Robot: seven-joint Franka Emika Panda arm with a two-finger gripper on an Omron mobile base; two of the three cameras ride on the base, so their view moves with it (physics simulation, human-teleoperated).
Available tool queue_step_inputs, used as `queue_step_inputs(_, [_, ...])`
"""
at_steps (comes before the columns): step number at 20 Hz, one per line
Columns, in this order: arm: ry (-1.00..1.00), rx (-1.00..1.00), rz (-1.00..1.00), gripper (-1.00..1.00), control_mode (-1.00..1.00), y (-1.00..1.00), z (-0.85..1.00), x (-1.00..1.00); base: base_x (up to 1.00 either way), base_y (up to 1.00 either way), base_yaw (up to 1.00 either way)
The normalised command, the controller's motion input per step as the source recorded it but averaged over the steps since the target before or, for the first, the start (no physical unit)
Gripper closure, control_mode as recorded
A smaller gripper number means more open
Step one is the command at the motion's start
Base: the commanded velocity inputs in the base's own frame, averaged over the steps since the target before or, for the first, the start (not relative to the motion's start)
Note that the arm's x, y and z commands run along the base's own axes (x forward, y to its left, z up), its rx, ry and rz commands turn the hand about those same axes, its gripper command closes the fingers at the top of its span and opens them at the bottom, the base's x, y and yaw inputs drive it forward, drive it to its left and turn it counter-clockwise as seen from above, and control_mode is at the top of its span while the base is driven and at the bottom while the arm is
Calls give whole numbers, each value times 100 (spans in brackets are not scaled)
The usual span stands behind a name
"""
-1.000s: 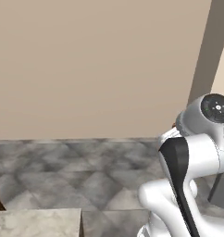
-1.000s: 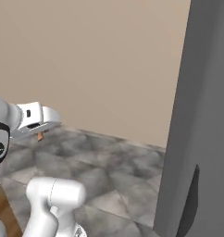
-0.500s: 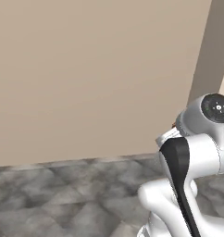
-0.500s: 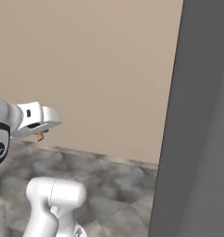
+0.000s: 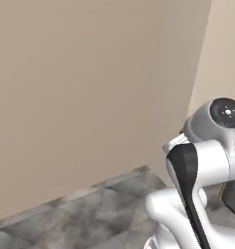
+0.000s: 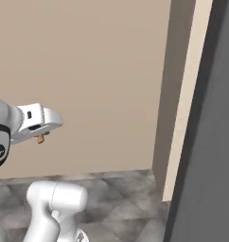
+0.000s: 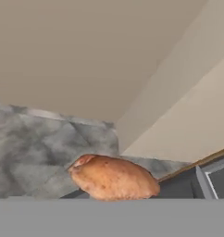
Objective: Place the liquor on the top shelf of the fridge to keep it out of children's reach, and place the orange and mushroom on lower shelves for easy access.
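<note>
The mushroom, a reddish-brown and pale lump, sits between my fingertips at the bottom of the hand view and hides them. In the right base view my gripper hangs at the left, shut on the mushroom, which shows as a small brown bit under the white hand. The fridge rises as a dark grey slab at the right edge, well to the right of the gripper. In the hand view its grey parts and a wood-brown edge lie at the lower right. The liquor, the orange and the shelves are out of view.
Beige walls meet in a corner ahead. A mottled grey stone floor runs below them. A pale beige upright strip stands between the wall and the fridge. My own white arm fills the lower right of the left base view.
The whole picture has shifted, so the base has turned: the wall corner and the pale strip have come into view. The gripper has kept its hold on the mushroom.
</note>
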Motion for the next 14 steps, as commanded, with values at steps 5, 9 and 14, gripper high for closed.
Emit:
queue_step_inputs(5, [0, 0, 0, 100, 100, 0, 0, 0, 18, 0, -76])
queue_step_inputs(9, [0, 0, 0, 100, 100, 0, 0, 0, 21, 5, -79])
queue_step_inputs(14, [0, 0, 0, 100, 100, 0, 0, 0, 11, 13, -80])
